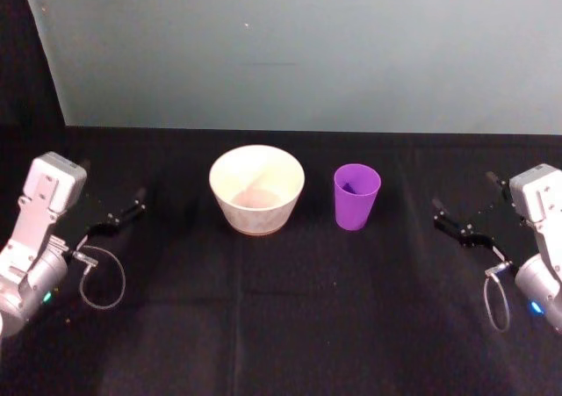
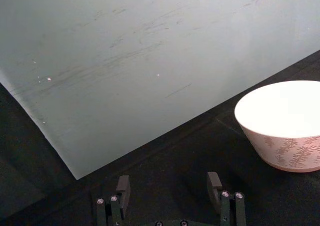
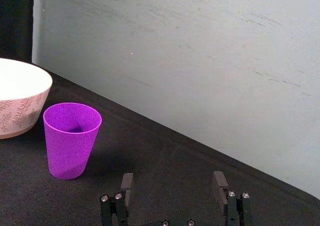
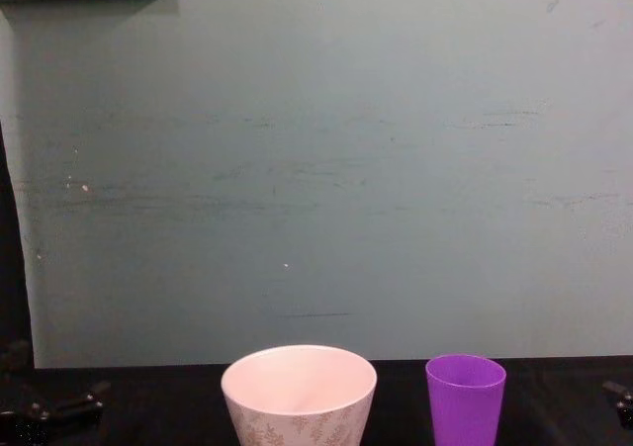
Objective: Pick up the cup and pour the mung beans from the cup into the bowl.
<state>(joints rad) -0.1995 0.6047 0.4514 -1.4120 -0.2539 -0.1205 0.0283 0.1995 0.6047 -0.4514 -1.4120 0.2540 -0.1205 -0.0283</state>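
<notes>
I am seeing the cup (image 1: 356, 197) standing upright on the table (image 1: 281, 308), mouth up, long axis vertical, just right of the bowl (image 1: 256, 190) and apart from it. The left gripper (image 2: 169, 178) and right gripper (image 3: 173, 176) are sitting at the sides, fingers spread.

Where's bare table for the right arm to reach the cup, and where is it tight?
The table is bare between the cup and the open right gripper, and between the bowl and the open left gripper. Its front strip, nearer the robot, is bare too. Tightest: the narrow gap between bowl and cup.
</notes>
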